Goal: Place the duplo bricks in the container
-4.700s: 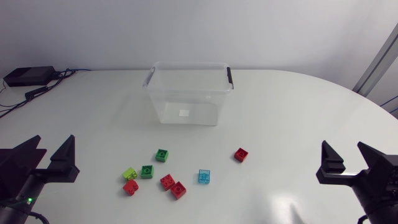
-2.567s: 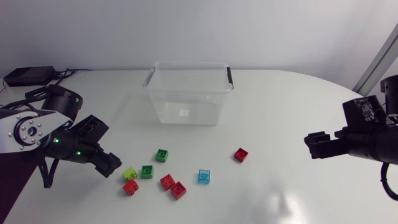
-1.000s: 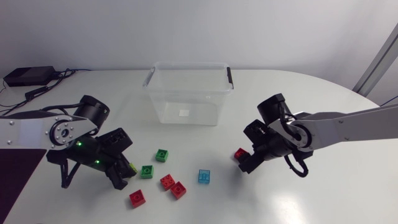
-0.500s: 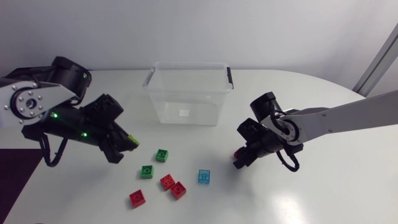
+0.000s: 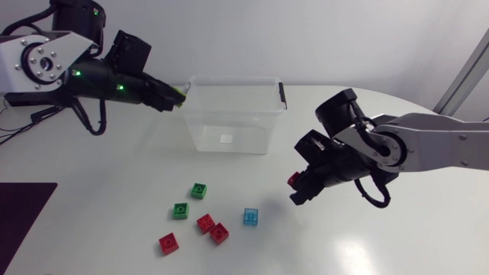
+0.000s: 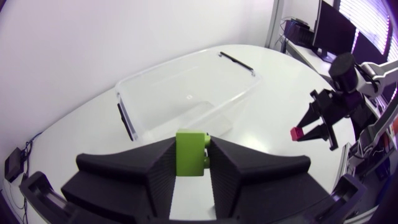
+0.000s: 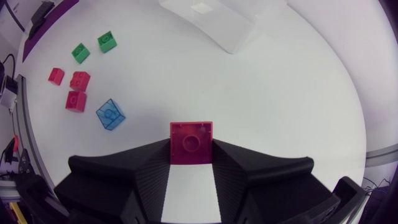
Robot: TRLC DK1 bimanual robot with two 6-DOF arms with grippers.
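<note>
Container point(image 5: 229, 134): clear tub, dark handles.
Left gripper point(image 5: 177, 97): jaws clamped lime brick point(image 6: 191, 153), at container's rim.
Right gripper point(image 5: 296, 187): jaws clamped red brick point(image 7: 191, 142), beside container.

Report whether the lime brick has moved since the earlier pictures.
Yes. The lime brick left the table and is now up at the container's left end, in the left gripper.

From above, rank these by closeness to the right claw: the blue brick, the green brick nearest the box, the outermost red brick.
1. Blue brick, closest, just beside the right gripper.
2. Green brick nearest the box, mid-cluster.
3. Lone red brick, at the cluster's far left end.
</note>
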